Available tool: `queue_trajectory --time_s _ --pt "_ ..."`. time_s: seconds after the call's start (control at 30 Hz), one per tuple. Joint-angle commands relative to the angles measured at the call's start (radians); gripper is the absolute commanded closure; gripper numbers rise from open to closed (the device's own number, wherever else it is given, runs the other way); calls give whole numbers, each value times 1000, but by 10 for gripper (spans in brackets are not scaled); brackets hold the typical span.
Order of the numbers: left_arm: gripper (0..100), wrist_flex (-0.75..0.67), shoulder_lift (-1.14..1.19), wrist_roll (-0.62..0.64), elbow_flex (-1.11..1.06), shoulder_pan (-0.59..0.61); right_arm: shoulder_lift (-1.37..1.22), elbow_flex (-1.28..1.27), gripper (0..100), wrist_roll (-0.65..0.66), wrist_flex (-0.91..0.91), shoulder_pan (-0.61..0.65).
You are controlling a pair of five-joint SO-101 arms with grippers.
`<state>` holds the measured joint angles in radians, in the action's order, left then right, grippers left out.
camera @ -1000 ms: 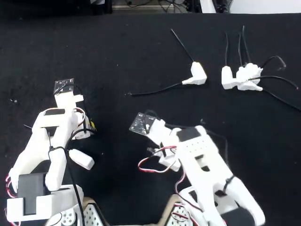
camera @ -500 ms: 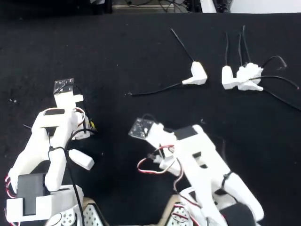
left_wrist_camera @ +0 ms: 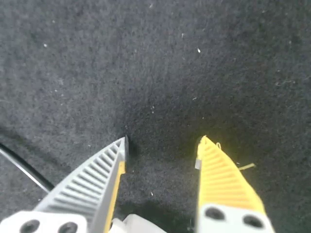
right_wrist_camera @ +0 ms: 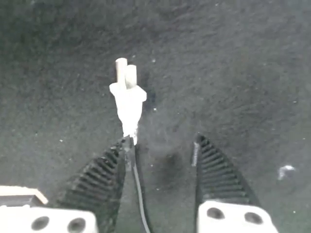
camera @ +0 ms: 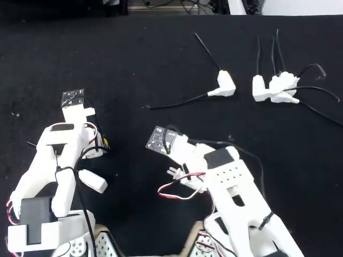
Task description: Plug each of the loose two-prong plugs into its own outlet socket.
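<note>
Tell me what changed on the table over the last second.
The right arm swung its rear links to the right; its wrist end drew back toward its base, then went out again. Nothing was grasped: the right gripper is open, a two-prong plug lying just beyond one fingertip. The left arm, the angled plug and the white cluster at far right stayed put.

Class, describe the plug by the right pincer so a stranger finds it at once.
On the black table, find the right arm's pincer. Just ahead of its tips lies a small white two-prong plug. The other white cabled pieces lie far across the table or beside the left arm.
</note>
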<state>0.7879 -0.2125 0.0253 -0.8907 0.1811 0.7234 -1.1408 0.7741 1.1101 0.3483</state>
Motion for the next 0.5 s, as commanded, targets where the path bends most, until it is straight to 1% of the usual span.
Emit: queue_trajectory --time_s 0.0,0.1,0.3,0.37,0.47 --pt "770 -6 0 2 -2 -4 50 -15 809 5 -20 48" --pt "770 -6 0 2 -2 -4 76 -56 812 5 -51 89" --pt "770 -5 0 2 -2 -4 82 -171 876 3 -310 103" --pt "770 -5 0 2 -2 -4 82 -191 874 6 -350 101" --pt "770 -5 0 2 -2 -4 88 -191 875 8 -362 80"
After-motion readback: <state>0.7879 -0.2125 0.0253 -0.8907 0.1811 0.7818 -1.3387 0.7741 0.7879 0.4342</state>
